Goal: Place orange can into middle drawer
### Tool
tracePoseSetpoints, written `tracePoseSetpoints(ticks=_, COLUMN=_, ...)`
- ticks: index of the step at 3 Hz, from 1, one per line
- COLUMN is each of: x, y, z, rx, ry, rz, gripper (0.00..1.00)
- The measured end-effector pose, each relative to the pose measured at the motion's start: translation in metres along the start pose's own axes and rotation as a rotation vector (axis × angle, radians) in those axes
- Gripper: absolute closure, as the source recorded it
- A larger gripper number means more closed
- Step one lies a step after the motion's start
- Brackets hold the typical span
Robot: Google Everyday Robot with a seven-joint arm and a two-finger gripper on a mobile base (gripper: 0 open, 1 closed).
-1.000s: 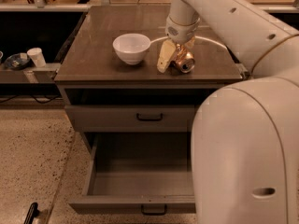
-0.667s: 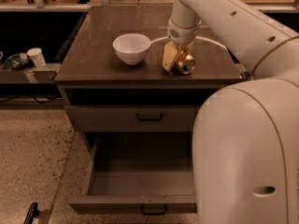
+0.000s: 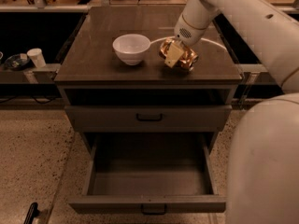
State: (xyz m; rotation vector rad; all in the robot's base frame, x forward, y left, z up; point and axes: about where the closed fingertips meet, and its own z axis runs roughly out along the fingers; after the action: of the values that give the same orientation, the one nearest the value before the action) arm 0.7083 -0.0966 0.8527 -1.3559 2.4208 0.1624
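The orange can (image 3: 188, 59) lies on its side on the dark cabinet top (image 3: 93, 64), right of the white bowl. My gripper (image 3: 176, 54) reaches down from the upper right and is shut on the can, with one pale finger (image 3: 173, 55) across its front; the other finger is hidden behind it. The can rests on or just above the top. The middle drawer (image 3: 149, 183) is pulled open below, its tray interior empty, with a small dark handle on its front.
A white bowl (image 3: 131, 48) stands left of the can. A shut drawer (image 3: 149, 118) sits above the open one. My arm and body (image 3: 266, 162) fill the right side. A white cup (image 3: 35, 57) stands on a shelf at left.
The gripper's pale finger has shifted a little to the right, onto the can. The bowl and the drawers have not moved.
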Motion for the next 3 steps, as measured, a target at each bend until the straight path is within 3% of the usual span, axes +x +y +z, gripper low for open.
tracePoseSetpoints(ticks=1, x=0.0, y=0.038, z=-0.029, rx=-0.072, ry=-0.095, rz=-0.147, gripper=1.0)
tracePoseSetpoints(ticks=2, x=0.005, y=0.113, z=-0.052, rx=-0.125, ry=-0.104, rz=-0.339, gripper=0.97)
tracePoseSetpoints(ticks=3, x=0.021, y=0.167, z=-0.038, rx=-0.167, ry=-0.027, rz=-0.451, gripper=0.97)
